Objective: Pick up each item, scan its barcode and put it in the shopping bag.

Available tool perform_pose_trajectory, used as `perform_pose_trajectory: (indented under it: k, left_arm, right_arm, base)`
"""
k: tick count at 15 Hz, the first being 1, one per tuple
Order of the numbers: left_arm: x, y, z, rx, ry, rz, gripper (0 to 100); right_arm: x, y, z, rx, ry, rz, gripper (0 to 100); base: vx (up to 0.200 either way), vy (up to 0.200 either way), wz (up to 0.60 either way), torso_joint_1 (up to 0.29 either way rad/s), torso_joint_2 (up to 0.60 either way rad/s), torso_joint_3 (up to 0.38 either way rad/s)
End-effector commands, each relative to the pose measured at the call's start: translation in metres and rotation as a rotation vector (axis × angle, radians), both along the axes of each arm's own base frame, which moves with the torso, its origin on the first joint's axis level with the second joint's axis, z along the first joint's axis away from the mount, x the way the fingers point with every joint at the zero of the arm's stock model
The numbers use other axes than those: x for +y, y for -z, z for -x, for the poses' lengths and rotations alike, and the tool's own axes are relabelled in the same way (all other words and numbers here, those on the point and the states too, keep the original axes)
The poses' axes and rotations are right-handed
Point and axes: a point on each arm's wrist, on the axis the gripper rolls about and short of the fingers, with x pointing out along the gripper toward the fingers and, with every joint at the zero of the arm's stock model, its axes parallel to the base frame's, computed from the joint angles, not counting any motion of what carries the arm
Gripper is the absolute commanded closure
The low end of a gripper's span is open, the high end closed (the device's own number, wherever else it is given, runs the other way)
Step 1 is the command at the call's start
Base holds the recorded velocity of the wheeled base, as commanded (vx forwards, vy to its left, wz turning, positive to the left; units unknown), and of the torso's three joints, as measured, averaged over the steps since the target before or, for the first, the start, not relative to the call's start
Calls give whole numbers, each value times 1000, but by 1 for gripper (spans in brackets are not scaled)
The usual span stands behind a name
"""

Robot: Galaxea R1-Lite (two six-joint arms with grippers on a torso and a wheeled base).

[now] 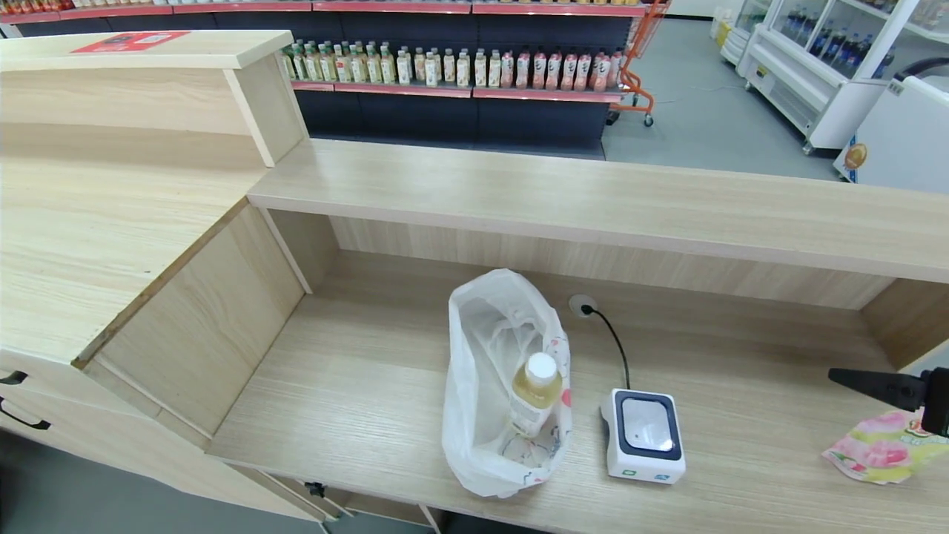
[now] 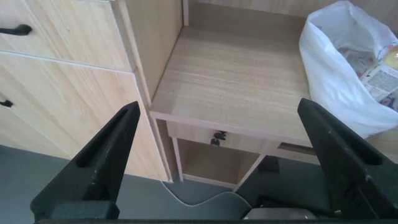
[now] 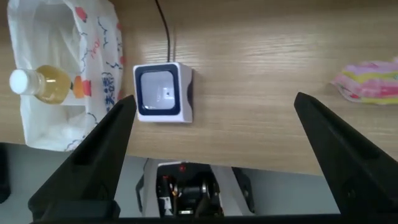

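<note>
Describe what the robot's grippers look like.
The left gripper is plain matte black, with two broad, flat-sided wedge fingers that taper to narrow blunt tips. The right gripper has the same colour and shape.

A shop: drink shelves (image 1: 452, 67); glass-door coolers (image 1: 823, 52); wooden checkout counter (image 1: 593, 200) with barcode scanner (image 1: 643, 434).

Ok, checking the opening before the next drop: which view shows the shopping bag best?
Head view: the shopping bag shows whole, mouth open, bottle inside. Left wrist view catches its side; right wrist view, part of it with the bottle.
</note>
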Motion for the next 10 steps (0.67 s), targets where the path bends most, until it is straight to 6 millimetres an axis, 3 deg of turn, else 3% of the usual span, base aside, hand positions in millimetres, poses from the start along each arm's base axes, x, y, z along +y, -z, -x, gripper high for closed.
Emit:
perform_pose_trajectory:
  k: [1,5,8,10]
  left_arm:
    - [0,0,0,-1,-1,1,0]
    - [0,0,0,1,-1,1,0]
    - [0,0,0,-1,2,-22,0]
    - [0,0,0,1,2,-19,0]
  right_arm:
    - [0,-1,1,2,5,-9,0]
    - [-1,-3,-2,3,10,-19,0]
    - [-6,-15,-19,-9,57,-83,0]
    - [-9,-20,-29,-15,73,-76,0]
  base:
    - [-200,-200,0,17,2,-2]
    - [-200,-200,0,-5,-1,4]
    - [-200,-200,0,-1,4,2]
    - [0,0,0,0,0,0]
